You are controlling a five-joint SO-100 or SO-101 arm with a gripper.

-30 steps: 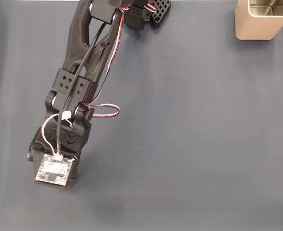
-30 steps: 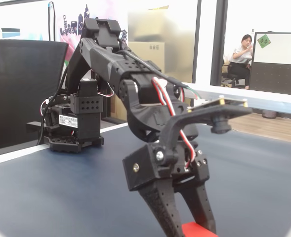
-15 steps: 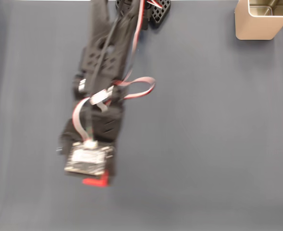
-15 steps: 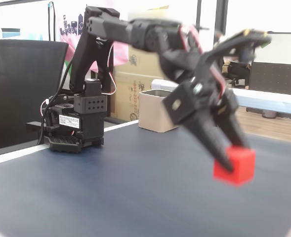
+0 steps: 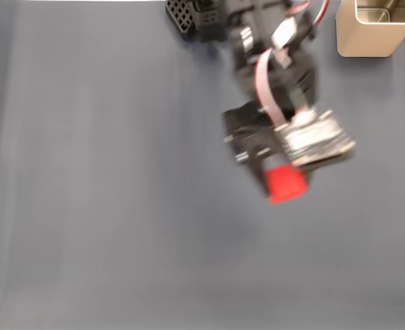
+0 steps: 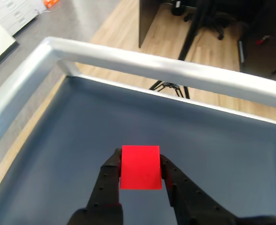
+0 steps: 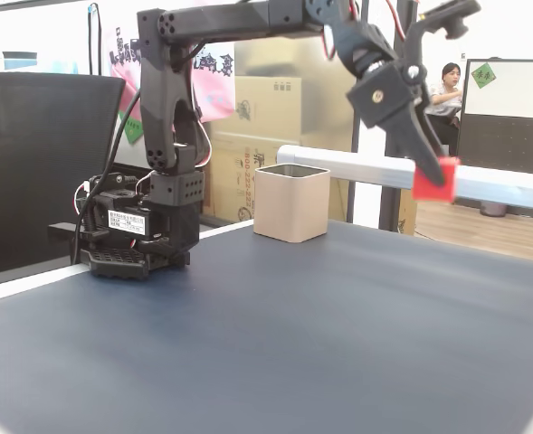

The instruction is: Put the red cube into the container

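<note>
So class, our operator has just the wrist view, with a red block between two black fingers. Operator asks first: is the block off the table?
Observer: Yes. In a fixed view from the side, the red block hangs in the claw well above the blue table.
Operator: Where is the box?
Observer: In that same view the beige box stands on the table, to the left of the claw and lower.
Operator: Is the box empty?
Observer: In a fixed view from above, the part of the box in frame shows a bare shiny inside.
</note>
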